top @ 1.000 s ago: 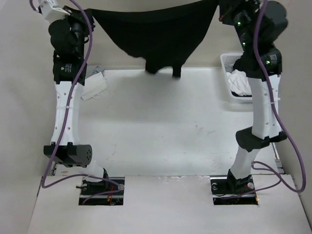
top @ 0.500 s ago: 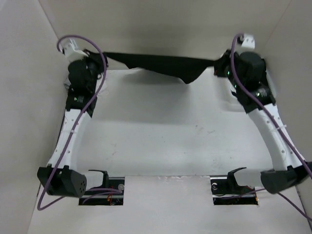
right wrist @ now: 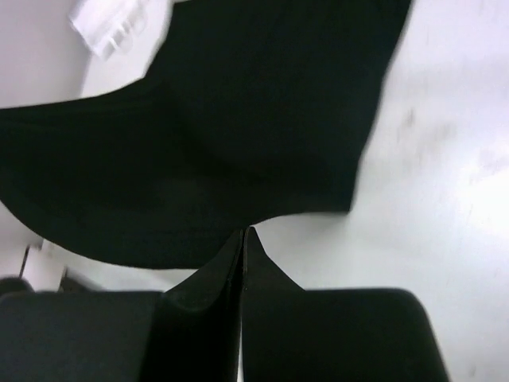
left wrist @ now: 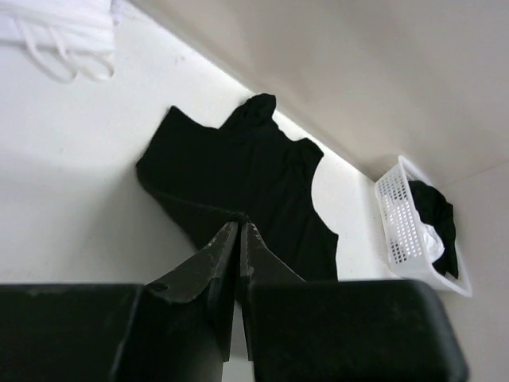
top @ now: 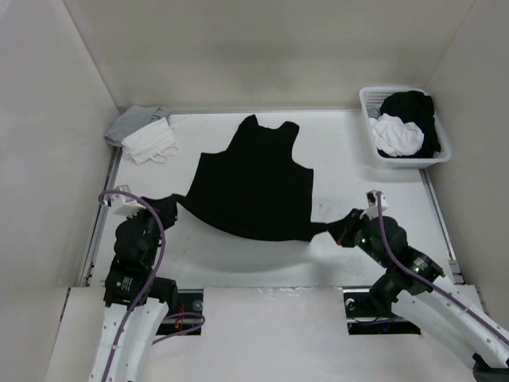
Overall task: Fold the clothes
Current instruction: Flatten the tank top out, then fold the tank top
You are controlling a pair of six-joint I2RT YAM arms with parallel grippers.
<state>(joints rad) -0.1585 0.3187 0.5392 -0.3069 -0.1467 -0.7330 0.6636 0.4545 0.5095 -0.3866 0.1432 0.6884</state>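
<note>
Both arms are bent low close to their bases, forearms reaching forward and slightly inward. The jaws of the left gripper (top: 169, 205) and the right gripper (top: 340, 229) are pressed together, each pair pinched on a near corner of the black shirt (top: 254, 187).

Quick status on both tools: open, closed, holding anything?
Left tool: closed, pinching the near left corner of the black shirt.
Right tool: closed, pinching the shirt's near right corner.
</note>
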